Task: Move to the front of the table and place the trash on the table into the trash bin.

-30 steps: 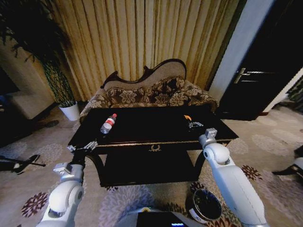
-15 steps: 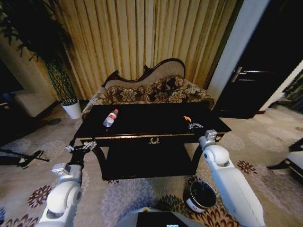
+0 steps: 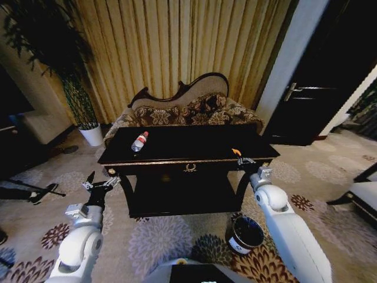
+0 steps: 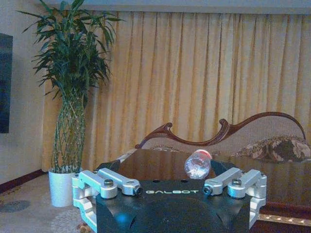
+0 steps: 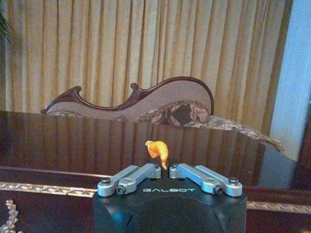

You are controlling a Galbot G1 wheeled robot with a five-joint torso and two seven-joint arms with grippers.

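Note:
The dark glossy table (image 3: pixel 177 154) with gold trim stands straight ahead of me. A clear bottle with a red label (image 3: pixel 139 141) lies on its back left part and also appears as the bottle (image 4: pixel 197 165) beyond my left gripper (image 4: pixel 170 187). An orange scrap (image 3: pixel 236 152) is held at the front right edge. My right gripper (image 3: pixel 244 160) is shut with the orange scrap (image 5: pixel 157 149) between its tips. My left gripper (image 3: pixel 99 184) hangs open off the table's front left corner, over the carpet. The dark round trash bin (image 3: pixel 246 233) stands on the carpet by my right arm.
An ornate sofa (image 3: pixel 182 112) sits behind the table, against gold curtains. A tall plant in a white pot (image 3: pixel 92 135) stands at the back left. A dark door (image 3: pixel 318 88) is at the right. Patterned carpet lies open in front of the table.
The whole picture has shifted: the table and the bin now look slightly smaller and farther, so the camera moved. Both arms keep the same pose, and the right gripper now sits at the table's front edge.

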